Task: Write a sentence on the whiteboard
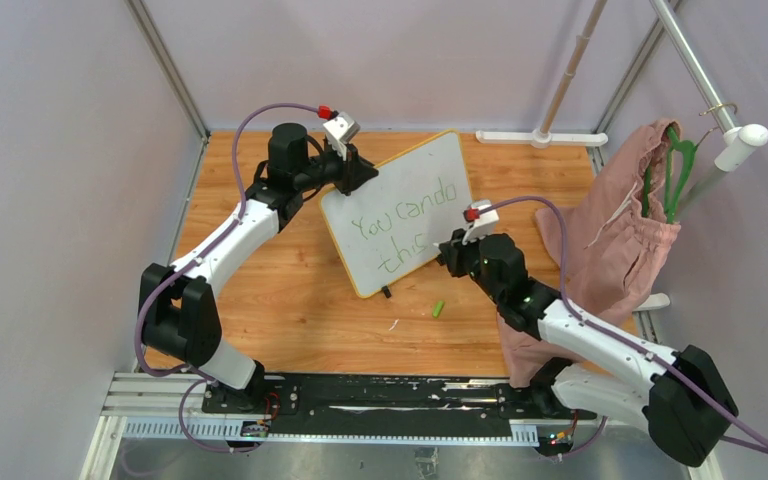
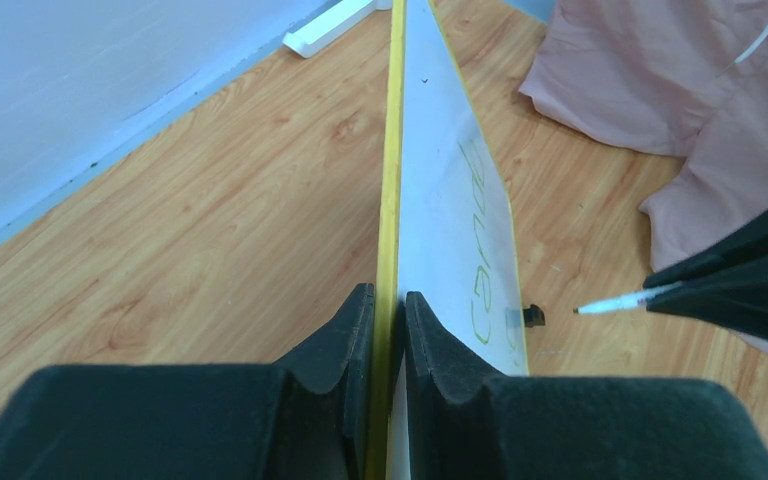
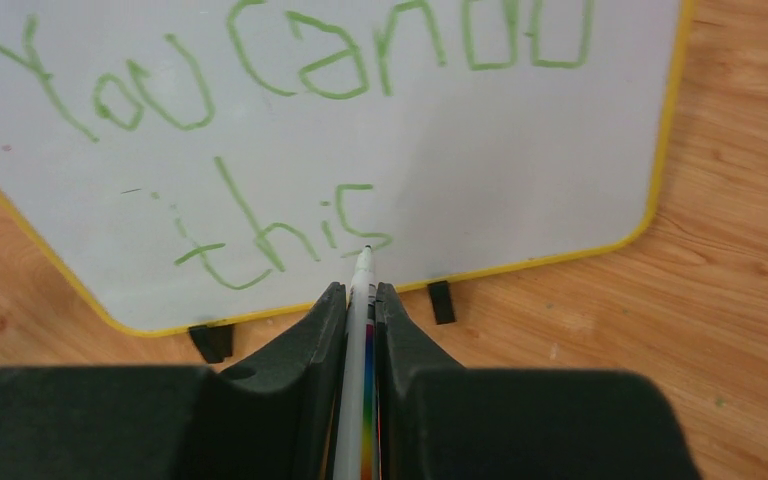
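At the middle of the wooden worktop [image 1: 290,300], the whiteboard [image 1: 430,165] stands on its black feet, its yellow rim pinched by the left gripper [image 2: 388,300], while the right gripper [image 3: 360,295] clamps a marker [image 3: 362,268] whose tip lies just by the last letter of the green sentence [image 3: 290,130] "You can do this".

White-black arms [image 1: 235,235], purple cables [image 1: 260,112], black pincers [image 2: 388,310].

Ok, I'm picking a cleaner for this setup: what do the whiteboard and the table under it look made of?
The whiteboard looks like glossy white coated board, edged in a thin yellow rim, probably plastic. The table looks like wood or wood-look laminate: light brown grain with knots.
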`<state>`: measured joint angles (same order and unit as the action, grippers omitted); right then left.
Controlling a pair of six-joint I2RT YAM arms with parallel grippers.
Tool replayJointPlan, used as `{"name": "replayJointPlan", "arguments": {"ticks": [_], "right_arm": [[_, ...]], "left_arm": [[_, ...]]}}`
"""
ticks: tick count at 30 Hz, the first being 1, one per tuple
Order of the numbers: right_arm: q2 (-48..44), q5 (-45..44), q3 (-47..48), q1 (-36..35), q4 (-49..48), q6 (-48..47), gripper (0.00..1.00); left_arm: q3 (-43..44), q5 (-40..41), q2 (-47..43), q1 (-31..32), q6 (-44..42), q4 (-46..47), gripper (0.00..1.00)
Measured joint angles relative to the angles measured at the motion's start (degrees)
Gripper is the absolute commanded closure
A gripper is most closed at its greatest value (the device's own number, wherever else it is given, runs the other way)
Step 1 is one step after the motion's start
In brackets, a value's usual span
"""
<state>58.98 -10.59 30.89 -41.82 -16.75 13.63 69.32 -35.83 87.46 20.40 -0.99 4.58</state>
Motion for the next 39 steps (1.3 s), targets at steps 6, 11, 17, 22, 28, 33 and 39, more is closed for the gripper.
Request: {"name": "replayJointPlan", "arguments": {"ticks": [6, 11, 17, 22, 28, 33, 39], "right_arm": [[-1.84, 1.29, -3.87, 7.61, -0.92, 3.39, 1.00], [-0.31, 2.84, -7.39, 9.73, -4.39, 6.88, 1.00], [4.94, 4.02, -7.39, 9.88, -10.12, 9.14, 1.00], [8.52, 4.68, -6.95, 9.99, -12.85, 9.88, 1.00], [10.56, 5.42, -5.90, 9.99, -14.80, 10.71, 1.00], [11.39, 5.73, -5.42, 9.99, -15.93, 10.97, 1.00], [12.13, 6.14, -5.31, 9.99, -16.55, 11.10, 1.00]], "left_arm": [[0.00, 0.07, -0.02, 0.04, -0.11, 0.00, 1.00], [0.00, 0.09, -0.02, 0.04, -0.13, -0.02, 1.00], [0.00, 0.31, -0.02, 0.04, -0.15, -0.20, 1.00], [0.00, 0.33, -0.02, 0.04, -0.17, -0.22, 1.00], [0.00, 0.35, -0.02, 0.04, -0.26, -0.22, 1.00], [0.02, 0.35, -0.02, 0.04, -0.42, -0.24, 1.00], [0.00, 0.35, -0.02, 0.07, -0.55, -0.26, 1.00]]}}
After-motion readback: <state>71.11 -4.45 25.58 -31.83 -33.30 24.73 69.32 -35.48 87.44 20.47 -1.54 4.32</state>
